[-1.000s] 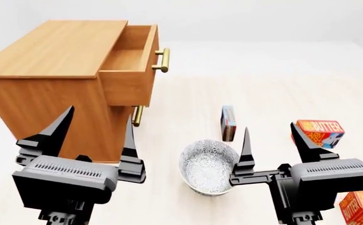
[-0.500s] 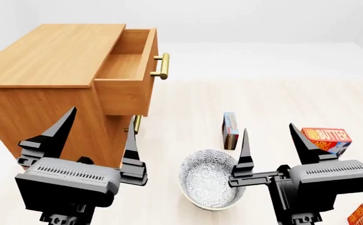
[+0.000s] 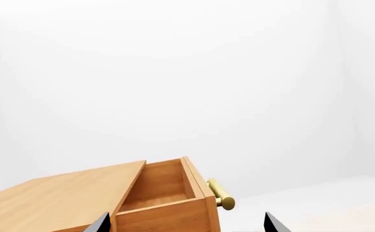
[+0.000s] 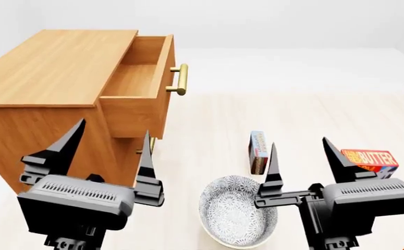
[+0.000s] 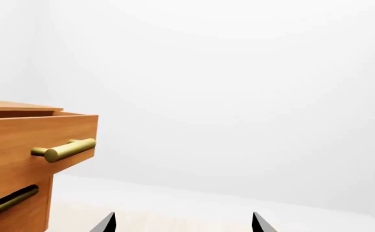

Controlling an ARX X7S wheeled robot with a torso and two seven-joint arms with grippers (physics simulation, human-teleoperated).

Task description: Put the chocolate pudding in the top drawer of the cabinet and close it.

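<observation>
Pale floor with the chocolate pudding [image 4: 258, 151] upright beside the cabinet [image 4: 56, 78], top drawer [image 4: 141, 78] out, both grippers' jaws released.

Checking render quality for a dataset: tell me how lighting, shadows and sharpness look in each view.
Head view: even, soft light, only faint shadow under the top drawer, everything sharp. Left wrist view: mostly washed-out white background, the cabinet crisp. Right wrist view: same flat white, no glare or blur.

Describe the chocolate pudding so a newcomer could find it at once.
Start at the big wooden cabinet with its top drawer pulled open. On the pale floor to its right, just past the patterned bowl, a small thin carton stands on edge: the chocolate pudding. Its light-blue and red faces and slim shape distinguish it from the chunkier red-and-yellow butter box further right.
</observation>
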